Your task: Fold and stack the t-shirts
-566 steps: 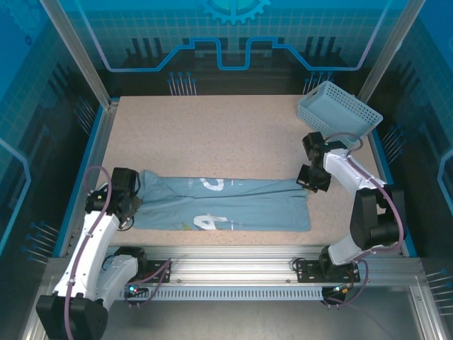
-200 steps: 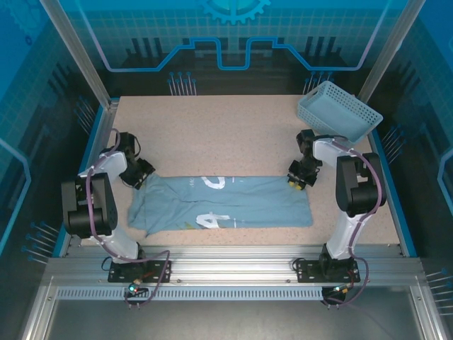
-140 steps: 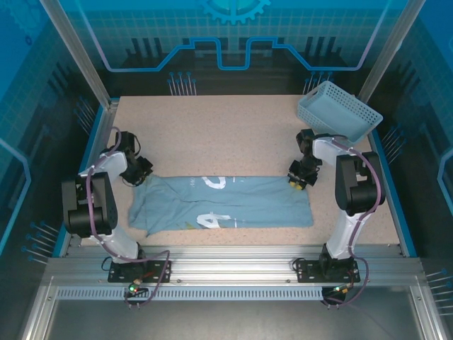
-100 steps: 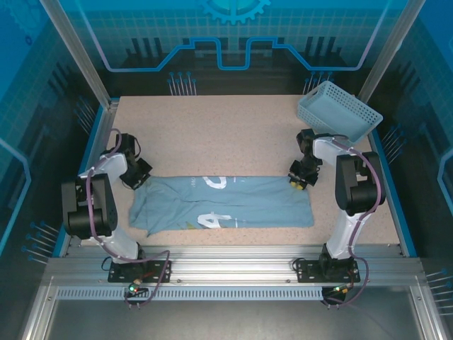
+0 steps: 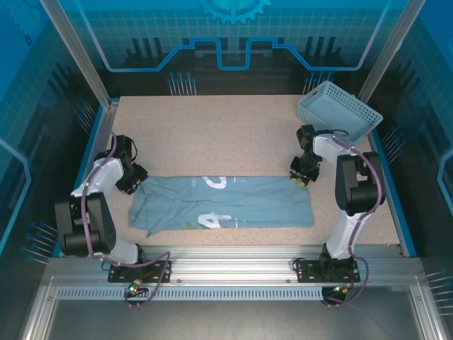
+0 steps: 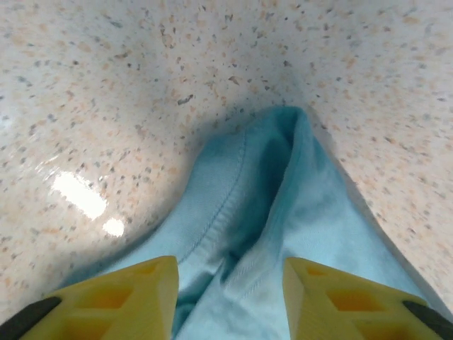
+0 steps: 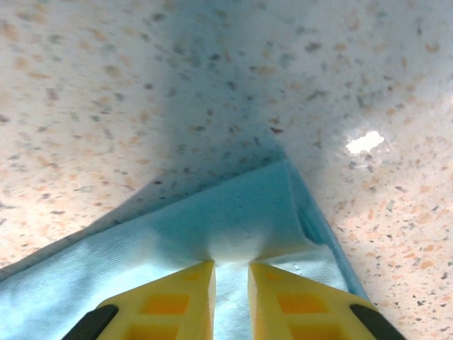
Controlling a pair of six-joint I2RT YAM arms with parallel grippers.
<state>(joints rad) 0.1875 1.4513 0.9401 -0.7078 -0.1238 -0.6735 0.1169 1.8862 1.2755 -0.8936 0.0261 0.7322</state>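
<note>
A pale blue-grey t-shirt with white lettering lies folded into a long band across the lower middle of the overhead frame on the speckled desk, and a light blue lattice basket sits at the upper right. At the band's left end, the left gripper has its yellow jaws spread wide astride a bunched fold of cloth, not closed on it. At the right end, the right gripper has its jaws drawn almost together, just above the shirt's corner, not pinching it.
</note>
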